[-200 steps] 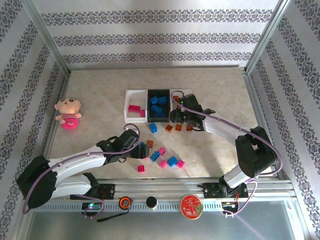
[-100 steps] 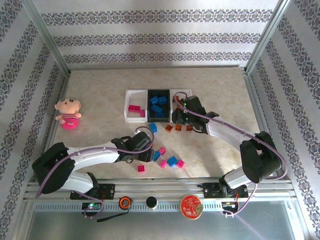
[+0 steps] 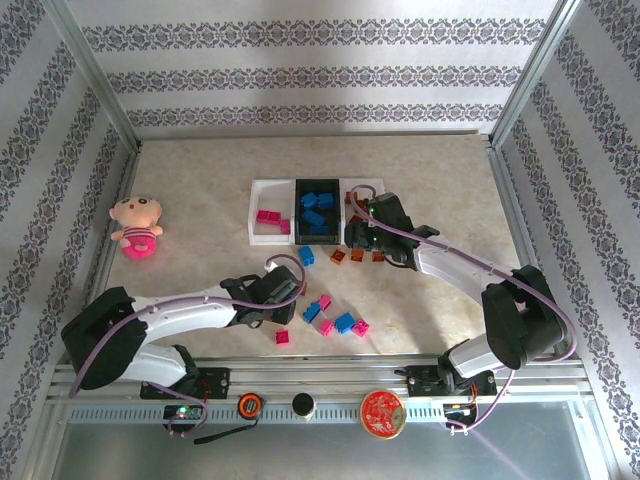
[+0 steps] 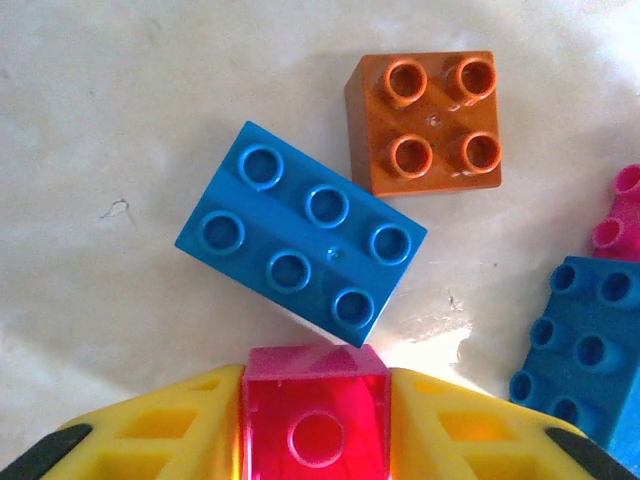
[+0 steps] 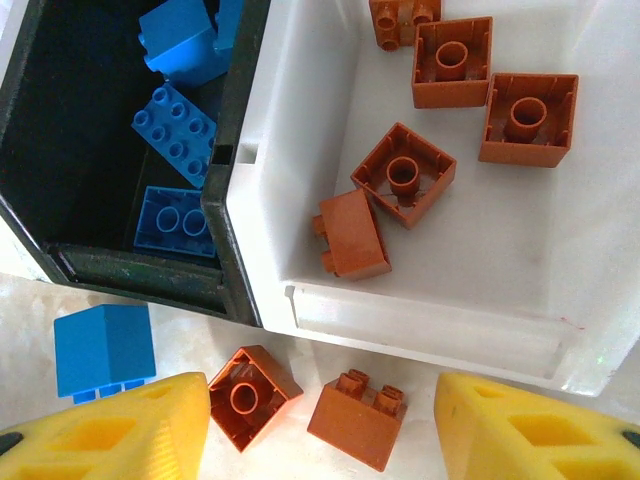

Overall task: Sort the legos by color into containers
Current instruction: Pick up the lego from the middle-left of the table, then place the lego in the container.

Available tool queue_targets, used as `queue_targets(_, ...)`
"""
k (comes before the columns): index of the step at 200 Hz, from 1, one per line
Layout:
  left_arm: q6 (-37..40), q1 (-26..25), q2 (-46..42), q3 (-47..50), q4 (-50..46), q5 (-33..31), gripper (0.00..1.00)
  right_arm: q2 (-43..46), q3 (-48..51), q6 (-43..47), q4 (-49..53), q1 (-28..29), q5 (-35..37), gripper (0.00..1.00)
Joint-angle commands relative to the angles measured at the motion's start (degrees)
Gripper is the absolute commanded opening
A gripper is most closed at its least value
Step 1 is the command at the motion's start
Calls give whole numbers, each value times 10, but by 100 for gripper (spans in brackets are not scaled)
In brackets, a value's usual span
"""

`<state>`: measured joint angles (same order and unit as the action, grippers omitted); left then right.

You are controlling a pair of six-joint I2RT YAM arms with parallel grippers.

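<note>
Left wrist: claw grips pink plastic brick (square, glossy).

Partly off the right edge, a pink lego and a blue lego; near the top, an orange lego.

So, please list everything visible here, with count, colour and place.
containers: three, white, black, white, in a row on the table
pink bricks: about two, left white tray
blue bricks: several, black tray
orange bricks: five, right white tray
loose bricks: about ten, pink, blue, orange, on the table
doll: one, pink, table's left
left fingers: yellow, shut on a pink brick
right fingers: yellow, open, over loose orange bricks
</note>
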<state>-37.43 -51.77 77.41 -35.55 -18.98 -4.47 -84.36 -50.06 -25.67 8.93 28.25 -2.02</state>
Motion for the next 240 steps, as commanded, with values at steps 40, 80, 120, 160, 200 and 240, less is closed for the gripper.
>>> queue_targets(40, 5, -5, 5, 6, -23, -24, 56, 19, 18, -10, -14, -5, -4, 62)
queue_targets(80, 7, -5, 46, 8, 3, -14, 41, 21, 24, -12, -16, -8, -6, 62)
queue_targets(120, 5, -3, -11, 10, -13, -37, 31, 30, 30, -11, -17, -14, -9, 62)
queue_targets(160, 35, 84, -101, -20, -21, -6, 29, 40, 36, -18, -24, -14, -12, 62)
queue_targets(200, 59, 191, -83, -95, 50, 47, 28, 50, 50, -26, -30, -14, -18, 62)
queue_targets(240, 66, 251, 44, -192, 101, 62, 27, 69, 71, -28, -28, -11, -19, 62)
